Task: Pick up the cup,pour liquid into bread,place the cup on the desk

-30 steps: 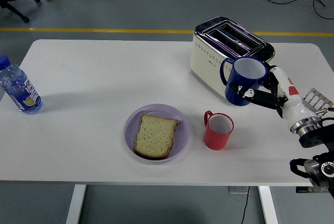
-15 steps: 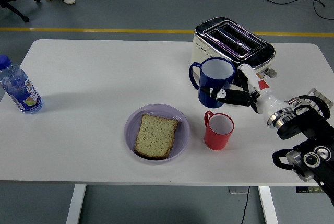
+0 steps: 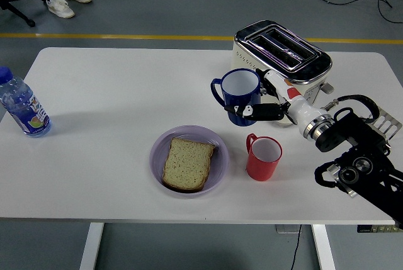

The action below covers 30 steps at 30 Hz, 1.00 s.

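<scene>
White table (image 3: pixel 113 94) — right hand (image 3: pixel 267 103) clamped round blue cup (image 3: pixel 239 95), upright, above purple plate's (image 3: pixel 217 150) far edge.

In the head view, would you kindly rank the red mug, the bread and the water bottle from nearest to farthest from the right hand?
From the right hand:
1. Red mug, just below it.
2. Bread, on the purple plate, lower left.
3. Water bottle, far left edge.
</scene>
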Each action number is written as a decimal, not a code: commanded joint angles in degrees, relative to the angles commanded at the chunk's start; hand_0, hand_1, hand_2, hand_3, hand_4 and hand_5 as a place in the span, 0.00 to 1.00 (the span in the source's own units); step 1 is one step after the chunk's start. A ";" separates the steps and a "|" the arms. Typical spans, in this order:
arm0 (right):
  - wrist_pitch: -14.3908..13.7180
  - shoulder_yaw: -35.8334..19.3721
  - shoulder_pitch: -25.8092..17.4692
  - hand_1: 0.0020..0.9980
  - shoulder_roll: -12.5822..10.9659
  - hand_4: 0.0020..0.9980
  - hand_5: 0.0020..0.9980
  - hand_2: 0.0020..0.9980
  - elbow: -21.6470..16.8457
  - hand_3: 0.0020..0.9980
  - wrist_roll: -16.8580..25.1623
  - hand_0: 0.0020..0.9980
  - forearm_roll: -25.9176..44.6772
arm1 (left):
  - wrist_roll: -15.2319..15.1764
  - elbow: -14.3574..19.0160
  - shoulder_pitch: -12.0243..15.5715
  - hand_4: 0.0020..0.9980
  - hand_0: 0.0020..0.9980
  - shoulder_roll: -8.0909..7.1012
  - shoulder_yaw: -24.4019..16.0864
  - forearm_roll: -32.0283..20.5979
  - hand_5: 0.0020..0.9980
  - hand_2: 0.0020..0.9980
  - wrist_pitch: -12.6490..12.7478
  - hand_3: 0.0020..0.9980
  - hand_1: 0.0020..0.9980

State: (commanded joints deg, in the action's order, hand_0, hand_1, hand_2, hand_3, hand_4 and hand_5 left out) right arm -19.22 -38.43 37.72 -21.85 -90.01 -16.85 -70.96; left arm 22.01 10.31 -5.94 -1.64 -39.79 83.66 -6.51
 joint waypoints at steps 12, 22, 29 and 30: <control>0.01 10.92 9.93 0.37 2.10 0.71 0.07 0.51 4.35 0.55 -0.05 0.37 -5.19 | -0.11 0.00 -0.52 0.47 0.35 0.11 -0.14 -0.25 1.00 0.41 -0.03 0.71 0.33; -0.83 16.88 15.79 0.37 4.37 0.71 0.07 0.51 8.63 0.55 0.53 0.38 -12.26 | -0.21 0.00 -0.67 0.46 0.35 -0.01 -0.32 -0.28 1.00 0.41 -0.03 0.70 0.33; -1.75 18.65 17.32 0.37 7.19 0.70 0.07 0.50 10.96 0.55 0.85 0.38 -21.39 | -0.19 0.00 -0.59 0.46 0.34 0.04 -0.29 -0.27 1.00 0.41 -0.05 0.71 0.33; -1.92 18.83 17.45 0.37 7.51 0.70 0.07 0.50 11.22 0.55 0.88 0.38 -22.54 | -0.18 0.00 -0.59 0.46 0.34 0.05 -0.28 -0.26 1.00 0.41 -0.04 0.71 0.33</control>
State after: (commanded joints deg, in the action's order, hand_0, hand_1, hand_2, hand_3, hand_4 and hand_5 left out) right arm -21.14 -19.60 55.17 -14.34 -78.79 -15.97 -93.50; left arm 21.82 10.31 -6.53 -1.59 -40.07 83.40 -6.55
